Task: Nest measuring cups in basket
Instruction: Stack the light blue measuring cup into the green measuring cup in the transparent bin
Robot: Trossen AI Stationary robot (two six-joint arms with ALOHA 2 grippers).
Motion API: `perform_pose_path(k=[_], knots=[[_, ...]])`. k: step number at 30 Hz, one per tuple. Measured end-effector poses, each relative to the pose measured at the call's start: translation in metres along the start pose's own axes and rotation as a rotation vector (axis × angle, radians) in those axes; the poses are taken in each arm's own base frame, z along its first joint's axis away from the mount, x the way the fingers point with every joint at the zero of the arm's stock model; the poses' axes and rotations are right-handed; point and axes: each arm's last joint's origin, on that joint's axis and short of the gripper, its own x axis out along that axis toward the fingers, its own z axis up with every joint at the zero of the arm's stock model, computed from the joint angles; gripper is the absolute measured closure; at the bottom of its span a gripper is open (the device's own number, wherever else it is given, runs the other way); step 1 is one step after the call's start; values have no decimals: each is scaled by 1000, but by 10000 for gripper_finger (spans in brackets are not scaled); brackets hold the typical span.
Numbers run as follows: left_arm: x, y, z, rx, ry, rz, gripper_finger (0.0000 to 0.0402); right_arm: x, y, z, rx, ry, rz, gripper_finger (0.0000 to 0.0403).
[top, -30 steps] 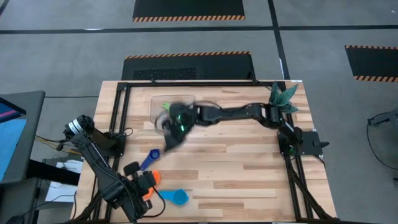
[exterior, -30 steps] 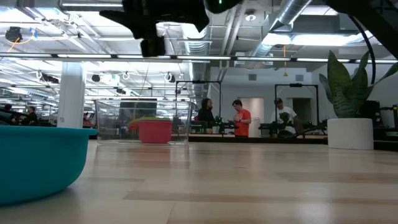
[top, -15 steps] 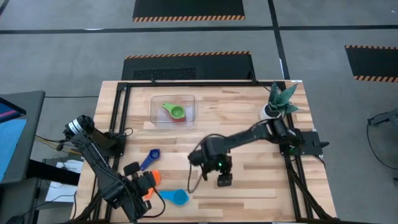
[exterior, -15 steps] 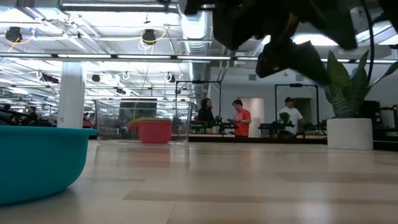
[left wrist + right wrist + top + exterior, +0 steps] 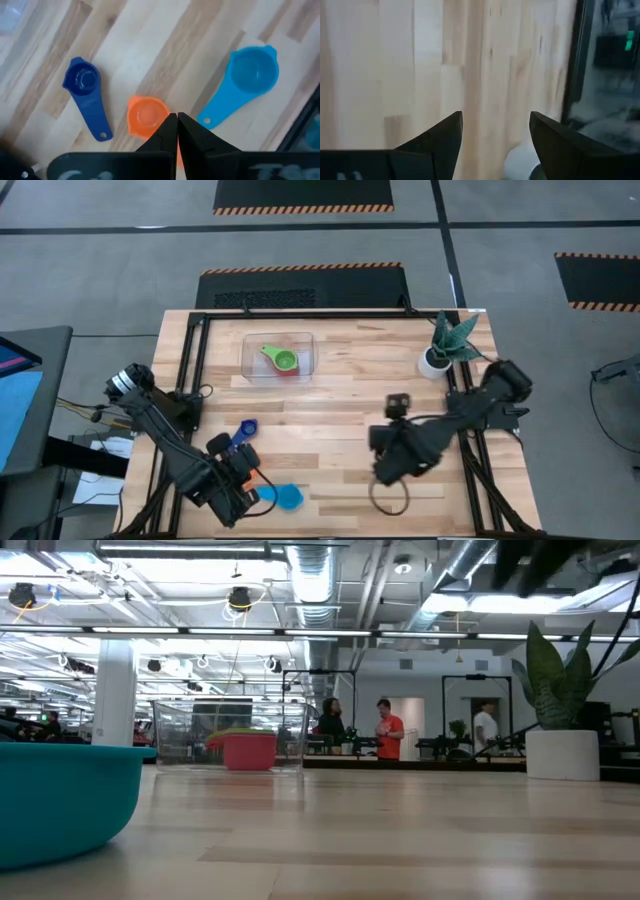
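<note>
Left tool [image 5: 177, 116]: clenched empty, poised over the orange cup [image 5: 146, 116].
Right tool [image 5: 496, 126]: released, over bare bench [image 5: 340, 380].
Basket [image 5: 250, 362]: green cup [image 5: 284, 361] held inside.

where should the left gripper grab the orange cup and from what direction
Judging by the left wrist view, the orange cup lies open side up on the table, with the left gripper directly over it, fingers together. Its handle is hidden beneath the fingers, so the bowl's thin rim is the clearest hold: open, come straight down and pinch the wall. The dark blue cup and light blue cup lie apart, leaving room.
</note>
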Motion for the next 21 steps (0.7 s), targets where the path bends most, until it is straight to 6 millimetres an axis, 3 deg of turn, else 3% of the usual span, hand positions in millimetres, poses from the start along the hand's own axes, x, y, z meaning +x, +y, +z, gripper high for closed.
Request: perform_pose_path(k=[5,10,16,21], knots=[[4,2,12,-27,-21,3,401,6,-14,-43,290,-264,-267,148],[8,4,23,-68,-25,10,402,34,-29,-96,703,-588,-420,148],[13,9,35,-104,-44,30,402,71,-34,-150,1131,-814,-324,148],[16,11,46,-127,-99,38,402,97,-18,-176,1276,-857,-182,148]])
